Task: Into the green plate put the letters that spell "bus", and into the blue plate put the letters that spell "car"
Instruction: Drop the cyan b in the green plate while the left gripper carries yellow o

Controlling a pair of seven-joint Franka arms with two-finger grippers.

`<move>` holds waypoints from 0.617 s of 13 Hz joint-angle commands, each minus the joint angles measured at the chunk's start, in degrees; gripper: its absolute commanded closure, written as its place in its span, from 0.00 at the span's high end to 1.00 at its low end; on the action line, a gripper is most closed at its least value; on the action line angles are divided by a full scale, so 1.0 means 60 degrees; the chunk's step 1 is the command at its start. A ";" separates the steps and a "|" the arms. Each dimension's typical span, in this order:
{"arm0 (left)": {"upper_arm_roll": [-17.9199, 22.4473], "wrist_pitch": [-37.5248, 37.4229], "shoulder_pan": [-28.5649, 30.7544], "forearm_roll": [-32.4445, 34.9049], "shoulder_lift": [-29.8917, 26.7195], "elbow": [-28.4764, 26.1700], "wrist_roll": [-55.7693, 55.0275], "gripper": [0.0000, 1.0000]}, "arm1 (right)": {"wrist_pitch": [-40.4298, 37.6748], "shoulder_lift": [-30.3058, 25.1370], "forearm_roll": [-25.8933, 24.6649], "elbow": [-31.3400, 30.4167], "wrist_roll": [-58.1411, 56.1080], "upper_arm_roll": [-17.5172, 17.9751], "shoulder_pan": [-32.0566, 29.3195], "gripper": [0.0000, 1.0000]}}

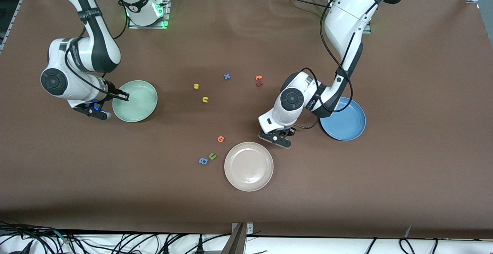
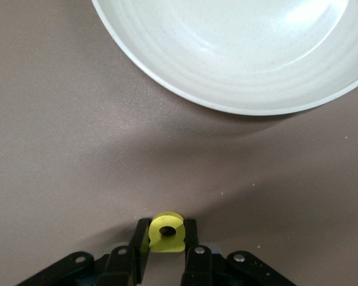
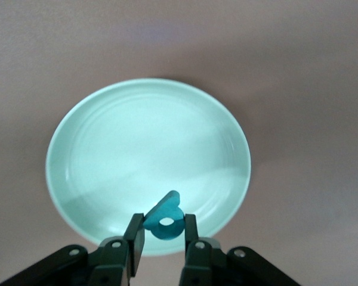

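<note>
Gripping the yellow "a" in the left end effector beside the beige-white plate, mid-surface, and the teal "b" in the right end effector over the green plate rim, risking rim-edge bounce-out or mistaken beige-plate drop.

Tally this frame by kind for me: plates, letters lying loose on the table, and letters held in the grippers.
Plates: 3 (green plate, blue plate, beige plate)
On the table, loose letters: 8
Held letters: 2 (yellow letter in the left gripper, teal letter in the right gripper)
Total: 13
</note>
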 commanded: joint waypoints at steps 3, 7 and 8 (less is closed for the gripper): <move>0.0019 -0.0387 0.0151 0.0192 -0.0391 0.0197 0.0282 0.19 | 0.1303 0.0566 -0.0038 -0.0550 -0.1286 -0.0463 0.0041 0.19; -0.0054 -0.1235 0.0458 0.0060 -0.0876 0.0211 0.0530 0.19 | 0.1231 0.0510 -0.0009 -0.0550 -0.1257 -0.0464 0.0041 0.99; -0.0069 -0.1514 0.0634 0.0045 -0.1036 0.0211 0.0779 0.19 | 0.0984 0.0378 0.0006 -0.0521 -0.1170 -0.0449 0.0055 0.99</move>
